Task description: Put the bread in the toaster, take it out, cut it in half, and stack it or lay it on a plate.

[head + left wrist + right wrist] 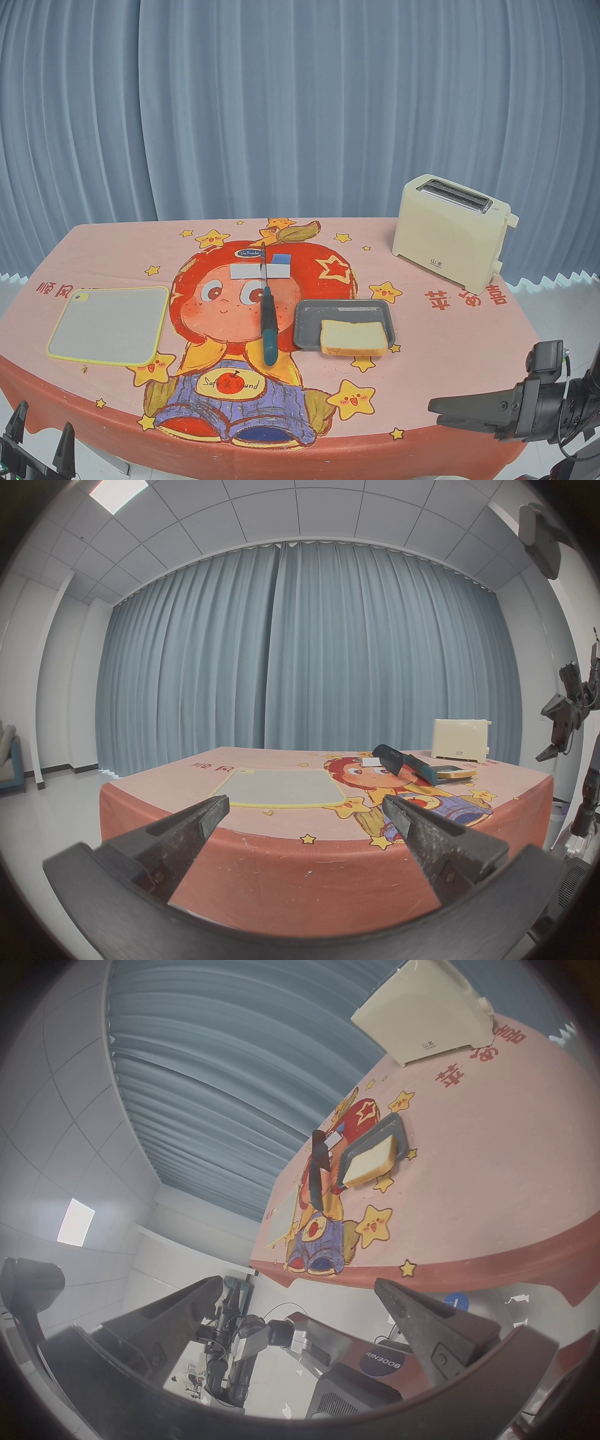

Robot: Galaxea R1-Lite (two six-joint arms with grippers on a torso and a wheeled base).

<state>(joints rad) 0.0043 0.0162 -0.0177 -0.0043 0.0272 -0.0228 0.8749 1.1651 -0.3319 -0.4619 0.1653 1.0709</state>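
A slice of bread lies on the near edge of a grey tray at the middle right of the table. The cream toaster stands at the far right, slots up. A teal-handled knife lies left of the tray, and a grey cutting board with a yellow rim lies at the left. My left gripper hangs open just off the table's front left edge. My right gripper is open off the front right edge, holding nothing. The right wrist view shows the bread, toaster and knife.
The knife's blade tip rests over a small white and blue card. The pink printed tablecloth is bare between the tray and the toaster. A blue curtain hangs behind the table. In the left wrist view the cutting board lies just beyond the table edge.
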